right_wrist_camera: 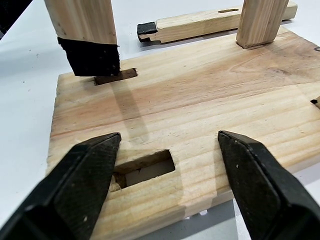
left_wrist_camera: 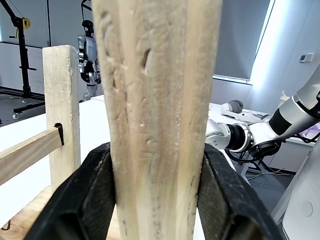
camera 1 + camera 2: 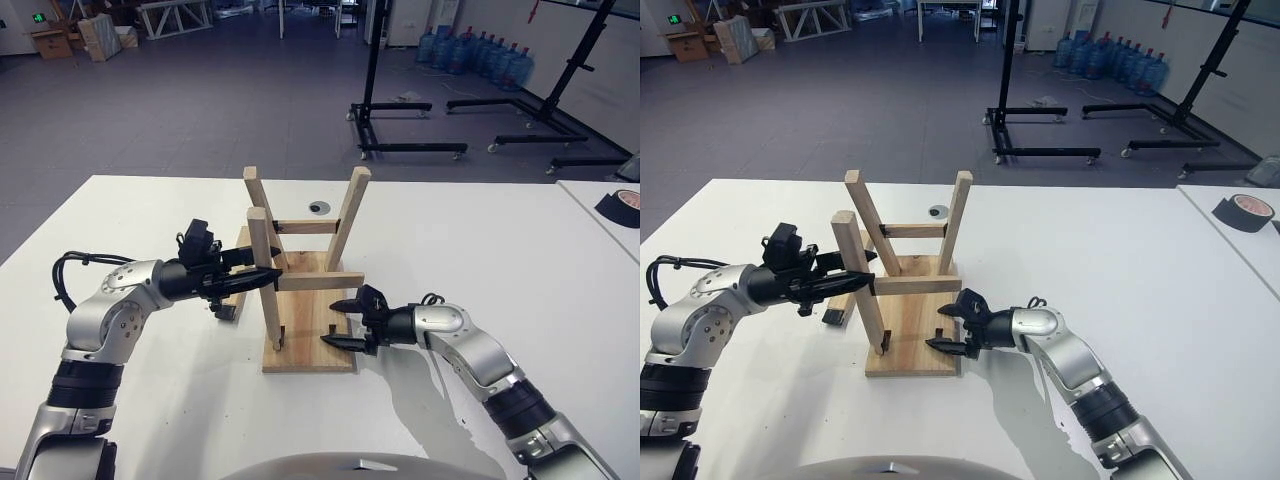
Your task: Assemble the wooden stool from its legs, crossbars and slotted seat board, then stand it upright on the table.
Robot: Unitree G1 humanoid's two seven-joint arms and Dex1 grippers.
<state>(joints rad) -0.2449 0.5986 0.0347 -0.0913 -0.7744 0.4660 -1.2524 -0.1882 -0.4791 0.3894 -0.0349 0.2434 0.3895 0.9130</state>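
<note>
You're fitting legs: your left gripper is clamped on the near leg, which is just over its slot in the seat board lying flat on the table. Your right gripper, jaws apart, hangs over the other empty slot. The loose leg likely goes there next.
</note>
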